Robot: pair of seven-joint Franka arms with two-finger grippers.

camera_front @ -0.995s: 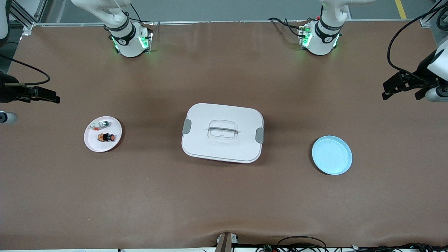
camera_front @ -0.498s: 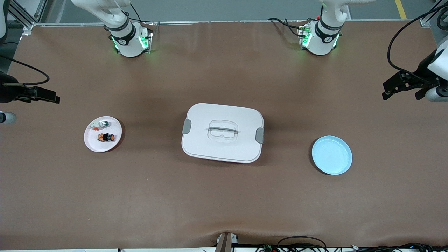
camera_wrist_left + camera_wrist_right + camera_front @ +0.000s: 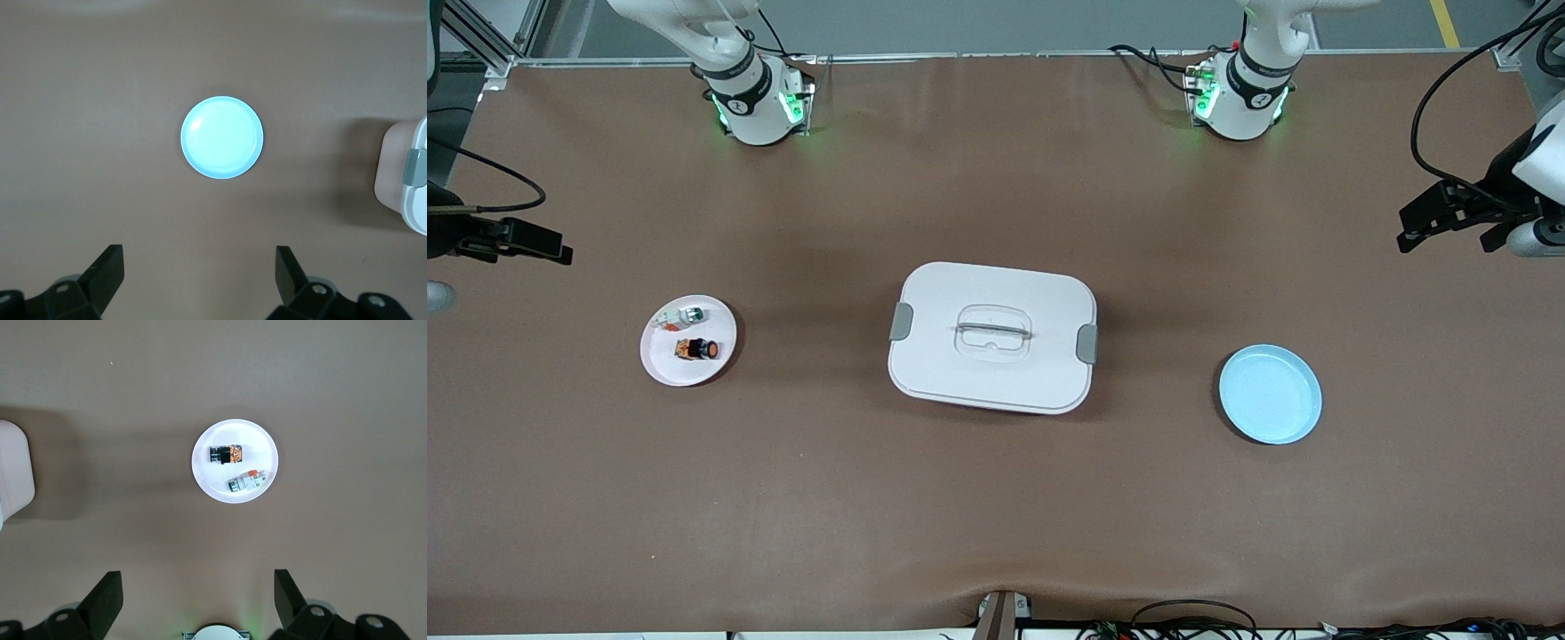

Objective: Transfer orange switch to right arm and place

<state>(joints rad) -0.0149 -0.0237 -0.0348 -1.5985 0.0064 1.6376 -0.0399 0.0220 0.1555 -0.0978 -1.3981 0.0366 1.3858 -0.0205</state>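
Brown matting covers the bench [image 3: 996, 498] from edge to edge. At its middle sits a white lidded box [image 3: 992, 337] with grey side latches and a recessed clear handle; each wrist view shows only one cut-off corner of it. Toward the left arm's end lies a pale blue plate [image 3: 1270, 394], bare of contents. Toward the right arm's end lies a smaller white plate [image 3: 656, 364] carrying two parts. The orange switch [image 3: 697, 348], black with orange markings and a round red-orange end, lies on its side on the portion of the white plate nearer the front camera. Just beside it, farther from that camera, lies a whitish-green piece [image 3: 683, 316] with an orange tip; whether the two touch cannot be made out.

Both arms wait at the bench ends, largely cut off by the frame edge in the front view. The left claw [image 3: 200, 267] hangs high over the bench near the blue plate, fingers [image 3: 107, 267] spread wide apart and holding nothing. The right claw [image 3: 198, 590] hangs high over the bench near the white plate, likewise spread wide and holding nothing.
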